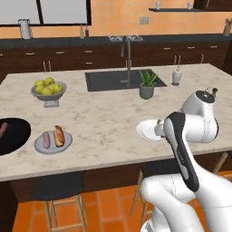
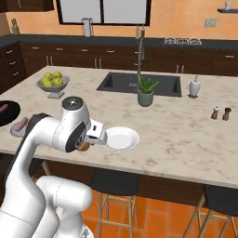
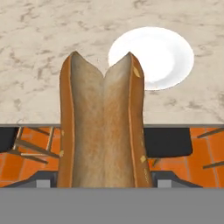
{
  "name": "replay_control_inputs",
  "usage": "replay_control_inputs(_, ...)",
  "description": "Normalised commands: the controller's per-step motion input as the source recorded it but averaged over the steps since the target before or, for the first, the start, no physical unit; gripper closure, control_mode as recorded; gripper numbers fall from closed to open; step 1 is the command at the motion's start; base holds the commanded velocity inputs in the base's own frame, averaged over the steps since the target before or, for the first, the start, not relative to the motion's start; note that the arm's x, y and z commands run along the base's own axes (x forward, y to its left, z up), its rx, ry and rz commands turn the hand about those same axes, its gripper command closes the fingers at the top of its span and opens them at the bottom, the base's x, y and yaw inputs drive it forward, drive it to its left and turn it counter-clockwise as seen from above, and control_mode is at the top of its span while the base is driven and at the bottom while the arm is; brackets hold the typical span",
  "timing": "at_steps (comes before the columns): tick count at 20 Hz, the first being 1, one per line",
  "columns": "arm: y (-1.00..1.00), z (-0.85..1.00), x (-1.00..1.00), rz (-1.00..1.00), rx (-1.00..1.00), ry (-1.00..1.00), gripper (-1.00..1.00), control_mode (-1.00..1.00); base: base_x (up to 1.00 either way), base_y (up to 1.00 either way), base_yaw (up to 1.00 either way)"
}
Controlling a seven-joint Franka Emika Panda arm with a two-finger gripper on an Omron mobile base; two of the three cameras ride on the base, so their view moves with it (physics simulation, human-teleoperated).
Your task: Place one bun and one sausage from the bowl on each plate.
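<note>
Gripping a split bun [image 3: 104,127] lengthwise between its fingers, the gripper [image 3: 104,181] hangs near the front edge of the marble counter [image 1: 104,118], just short of the white plate [image 3: 153,54], which is bare. In the right base view a brown bit of the bun peeks out under the wrist beside that plate. Further left, the pale grey plate [image 1: 53,142] carries a bun and a sausage side by side, and the black bowl [image 1: 13,136] at the counter's left end holds one sausage [image 1: 2,130]. A grey footed bowl of apples [image 1: 48,90] stands behind them.
</note>
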Motion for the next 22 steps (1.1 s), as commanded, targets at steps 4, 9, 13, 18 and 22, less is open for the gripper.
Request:
replay_control_inputs(4,0.0,0.0,0.0,0.0,0.0,0.0,1.0,1.0,0.05,-0.77,0.0)
replay_control_inputs(9,0.0,0.0,0.0,0.0,0.0,0.0,1.0,1.0,0.43,-0.1,0.0)
replay_control_inputs(13,0.0,0.0,0.0,0.0,0.0,0.0,1.0,1.0,0.65,0.0,0.0)
replay_control_inputs(18,0.0,-0.15,0.52,0.0,0.0,0.0,1.0,-1.0,0.25,0.0,0.0)
replay_control_inputs(22,0.0,-0.46,1.0,0.0,0.0,0.0,1.0,-1.0,0.0,0.0,0.0)
